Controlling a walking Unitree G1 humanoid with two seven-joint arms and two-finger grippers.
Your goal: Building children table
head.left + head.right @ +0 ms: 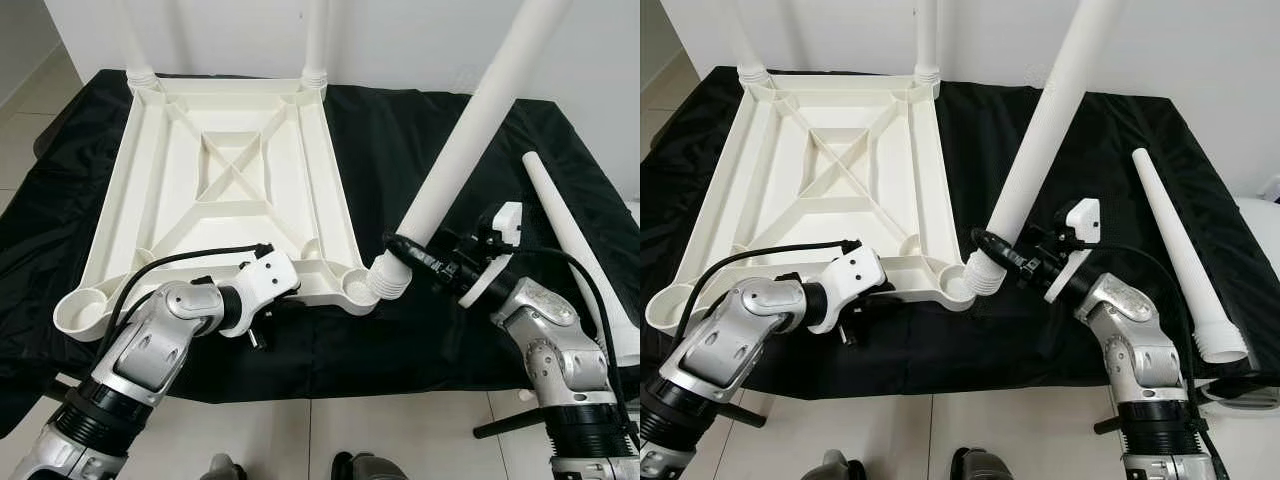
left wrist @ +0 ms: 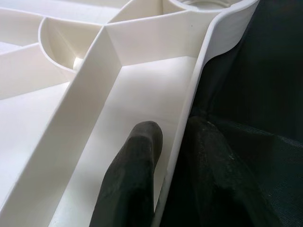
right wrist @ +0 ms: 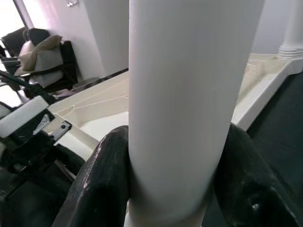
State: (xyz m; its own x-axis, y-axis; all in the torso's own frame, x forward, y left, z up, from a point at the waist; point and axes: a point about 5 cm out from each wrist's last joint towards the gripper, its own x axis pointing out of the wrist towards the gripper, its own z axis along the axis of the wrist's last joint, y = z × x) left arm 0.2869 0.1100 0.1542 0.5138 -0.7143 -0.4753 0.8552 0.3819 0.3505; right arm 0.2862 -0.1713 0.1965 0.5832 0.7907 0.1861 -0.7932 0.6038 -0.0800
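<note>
Upturned table frame (image 1: 235, 180) on black-draped tabletop (image 1: 420, 130). Left pincer (image 2: 165, 175) clamps its 6 o'clock rim, steadying. Right pincer (image 3: 175, 179) grips tilted leg (image 1: 470, 140) at the 5 o'clock socket, probably mid-insertion. Spare leg (image 1: 1180, 250) at 3 o'clock.

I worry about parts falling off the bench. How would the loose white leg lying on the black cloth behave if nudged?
The loose leg is a smooth round tube, so it would probably roll. It tapers from a wide ribbed end to a narrow one, so it would likely curve, not run straight. It looks like stiff, hollow plastic, probably light; the black cloth may slow it.
</note>
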